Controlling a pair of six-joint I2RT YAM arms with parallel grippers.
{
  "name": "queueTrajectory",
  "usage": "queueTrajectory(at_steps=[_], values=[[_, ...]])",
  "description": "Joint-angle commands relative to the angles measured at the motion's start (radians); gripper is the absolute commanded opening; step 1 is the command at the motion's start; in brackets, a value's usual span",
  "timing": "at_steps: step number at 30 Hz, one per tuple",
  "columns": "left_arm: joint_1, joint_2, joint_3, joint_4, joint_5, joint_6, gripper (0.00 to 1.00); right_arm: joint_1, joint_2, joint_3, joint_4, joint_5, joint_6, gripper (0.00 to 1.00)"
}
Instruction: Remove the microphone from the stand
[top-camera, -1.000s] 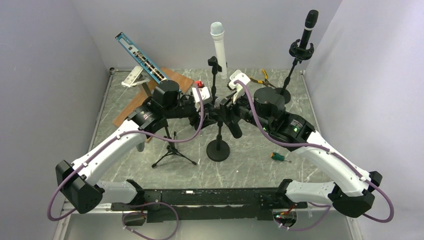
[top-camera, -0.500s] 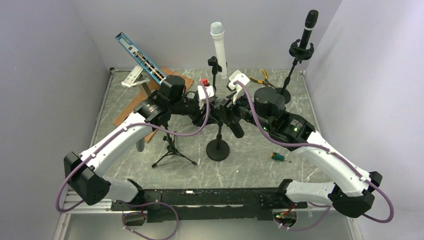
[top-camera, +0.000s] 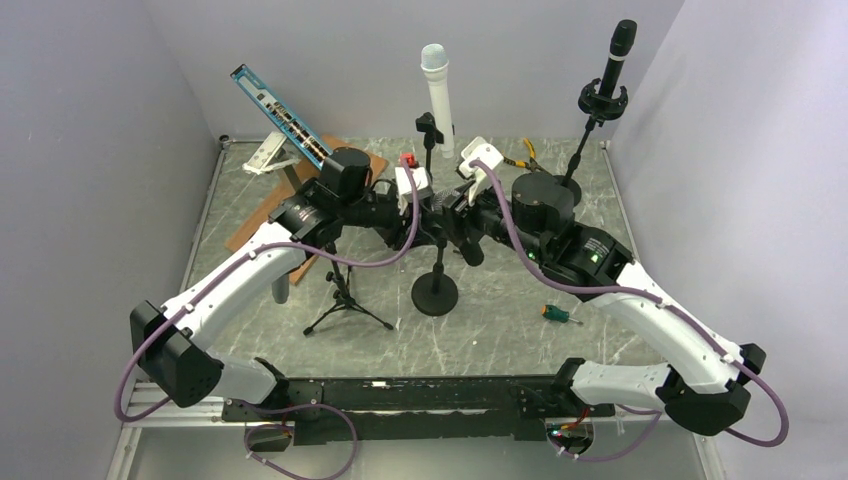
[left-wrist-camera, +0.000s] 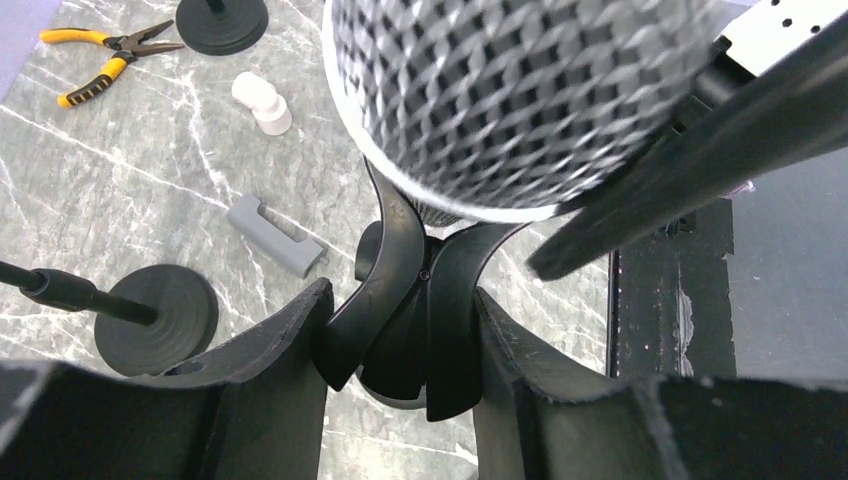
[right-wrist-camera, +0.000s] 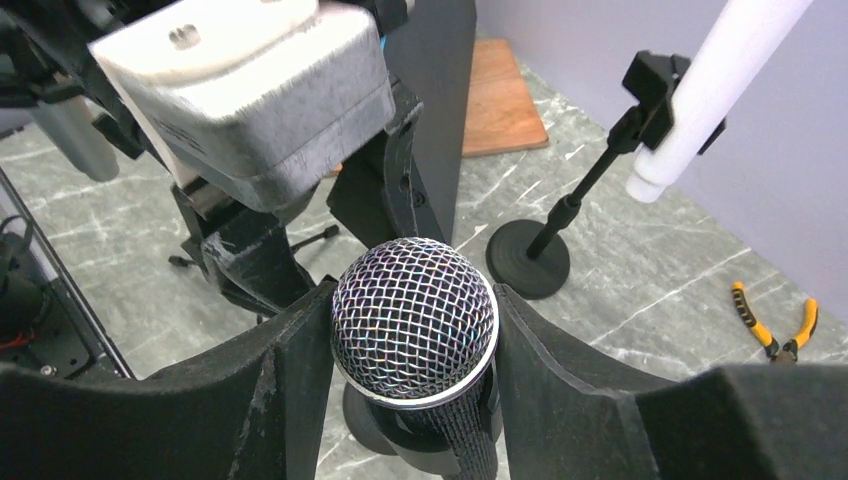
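Observation:
A black microphone with a silver mesh head (right-wrist-camera: 413, 315) sits at the clip (left-wrist-camera: 410, 300) of the centre stand, whose round base (top-camera: 435, 297) rests on the table. My right gripper (right-wrist-camera: 413, 335) is shut on the mesh head, one finger on each side. My left gripper (left-wrist-camera: 400, 330) is shut on the black clip just under the head (left-wrist-camera: 500, 90). In the top view both grippers meet at the stand's top, the left (top-camera: 425, 207) from the left and the right (top-camera: 450, 212) from the right. The microphone's handle (top-camera: 472, 252) slants down to the right.
A white microphone on a stand (top-camera: 437, 95) and a black one on a stand (top-camera: 612, 65) stand at the back. Yellow pliers (top-camera: 527, 152), a screwdriver (top-camera: 555, 313), a small tripod (top-camera: 345, 300), a blue rack panel (top-camera: 282, 115) and a wooden board (top-camera: 255, 225) lie around.
My left arm has closed onto the stand's clip. The stand's base and the microphone have shifted slightly away from me. My right gripper has stayed on the microphone head.

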Motion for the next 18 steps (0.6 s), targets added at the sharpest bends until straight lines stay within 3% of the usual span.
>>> queueTrajectory(at_steps=[1, 7, 13, 16, 17, 18], values=[[0.002, 0.035, 0.032, -0.006, -0.022, 0.042, 0.00, 0.000, -0.040, 0.121, 0.064, 0.043, -0.020, 0.00], [0.003, 0.040, 0.024, -0.001, -0.013, 0.035, 0.00, -0.001, -0.102, 0.117, 0.170, 0.085, -0.017, 0.00], [0.003, 0.027, 0.016, 0.004, -0.004, 0.028, 0.00, -0.001, -0.022, 0.214, 0.158, 0.045, -0.029, 0.00], [0.002, 0.023, 0.022, 0.009, 0.011, 0.019, 0.00, 0.000, -0.021, 0.184, 0.152, 0.033, -0.031, 0.00], [0.003, 0.024, 0.027, 0.002, 0.019, 0.018, 0.08, -0.001, -0.029, 0.161, 0.154, 0.030, -0.030, 0.00], [0.002, 0.024, 0.029, 0.002, 0.026, 0.010, 0.25, -0.001, -0.039, 0.141, 0.152, 0.023, -0.028, 0.00]])
